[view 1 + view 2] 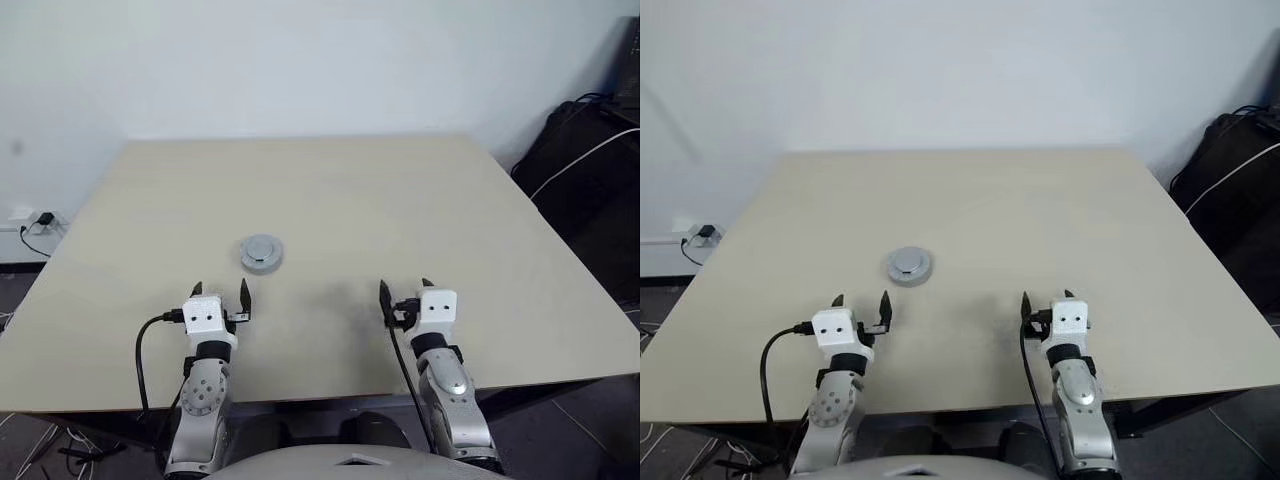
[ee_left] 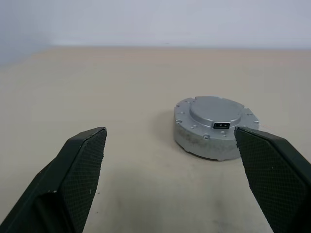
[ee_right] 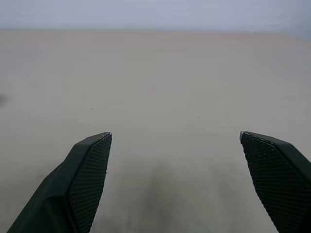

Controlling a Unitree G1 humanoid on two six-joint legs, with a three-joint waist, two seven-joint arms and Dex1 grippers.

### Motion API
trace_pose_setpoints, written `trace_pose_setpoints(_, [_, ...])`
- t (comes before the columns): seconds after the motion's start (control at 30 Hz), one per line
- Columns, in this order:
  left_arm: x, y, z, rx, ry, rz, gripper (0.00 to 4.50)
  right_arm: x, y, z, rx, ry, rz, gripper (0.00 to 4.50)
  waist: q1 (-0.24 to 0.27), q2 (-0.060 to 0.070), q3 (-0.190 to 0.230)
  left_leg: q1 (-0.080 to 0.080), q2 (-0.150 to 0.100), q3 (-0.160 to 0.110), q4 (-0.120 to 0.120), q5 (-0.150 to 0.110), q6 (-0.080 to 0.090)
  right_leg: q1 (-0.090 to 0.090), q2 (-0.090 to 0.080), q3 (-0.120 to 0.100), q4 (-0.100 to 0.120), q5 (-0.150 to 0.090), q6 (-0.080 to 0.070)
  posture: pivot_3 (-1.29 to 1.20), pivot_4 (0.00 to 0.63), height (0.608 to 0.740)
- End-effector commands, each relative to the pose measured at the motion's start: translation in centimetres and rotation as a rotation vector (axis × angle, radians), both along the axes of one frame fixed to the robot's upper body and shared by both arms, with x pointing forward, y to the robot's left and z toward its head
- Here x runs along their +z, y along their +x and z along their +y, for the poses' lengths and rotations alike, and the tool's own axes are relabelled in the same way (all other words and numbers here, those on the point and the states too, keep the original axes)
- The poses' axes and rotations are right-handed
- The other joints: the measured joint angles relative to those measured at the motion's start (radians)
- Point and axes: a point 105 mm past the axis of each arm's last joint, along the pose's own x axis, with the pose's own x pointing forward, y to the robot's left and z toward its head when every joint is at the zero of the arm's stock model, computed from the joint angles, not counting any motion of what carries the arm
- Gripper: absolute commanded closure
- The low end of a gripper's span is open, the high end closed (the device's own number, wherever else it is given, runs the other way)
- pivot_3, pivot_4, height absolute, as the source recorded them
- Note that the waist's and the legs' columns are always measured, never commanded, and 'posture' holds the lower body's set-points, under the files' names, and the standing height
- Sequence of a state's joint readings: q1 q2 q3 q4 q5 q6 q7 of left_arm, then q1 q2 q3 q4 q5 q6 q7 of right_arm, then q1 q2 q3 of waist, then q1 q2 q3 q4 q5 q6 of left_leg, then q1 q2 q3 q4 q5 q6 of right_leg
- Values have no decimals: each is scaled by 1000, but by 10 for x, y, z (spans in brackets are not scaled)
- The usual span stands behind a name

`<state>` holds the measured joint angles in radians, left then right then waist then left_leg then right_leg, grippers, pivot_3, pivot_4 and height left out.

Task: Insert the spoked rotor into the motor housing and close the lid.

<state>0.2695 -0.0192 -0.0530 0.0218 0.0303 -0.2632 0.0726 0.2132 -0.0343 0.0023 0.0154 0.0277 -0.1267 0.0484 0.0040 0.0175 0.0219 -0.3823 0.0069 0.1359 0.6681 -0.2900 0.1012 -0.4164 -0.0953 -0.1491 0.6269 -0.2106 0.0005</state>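
Lid (image 2: 216,124) sits shut on the housing, so I can't see inside; whether the rotor is in there, can't tell. Housing wall is a rougher grey than the lid; where one ends and the other begins is clear. In my left wrist view, a finger (image 2: 272,170) covers the near corner of the lid, and both fingers run off the picture's edge. Dark bag (image 1: 590,170) with a white cable is cut by the side edge. Wall plug (image 1: 42,220) too small to read.
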Motion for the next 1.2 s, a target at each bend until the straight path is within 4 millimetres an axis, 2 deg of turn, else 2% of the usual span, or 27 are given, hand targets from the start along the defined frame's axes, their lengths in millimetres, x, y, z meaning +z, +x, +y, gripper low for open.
trace_pose_setpoints(0.03, [12, 6, -4, -12, -7, -61, 30, 21, 3, 0, -24, 26, -93, 0, 0, -1, 2, 0, 0, 0, 0, 0, 0, 0, 0, 0, 0, 0, 0, 0, 0, 740])
trace_pose_setpoints(0.4, [13, 14, -8, -74, -7, -57, 30, 18, 1, 1, -25, 35, -68, 0, 0, -2, 2, 0, 0, 0, 0, 0, 1, 0, 0, 0, 0, 0, 1, 0, 0, 740])
trace_pose_setpoints(1.2, [6, 12, -13, -94, 21, -20, 30, 18, 1, 8, 8, 15, -61, 0, 0, -2, 2, 0, 0, 0, 0, 0, 1, 0, 0, 0, 0, 0, 1, 0, 0, 740])
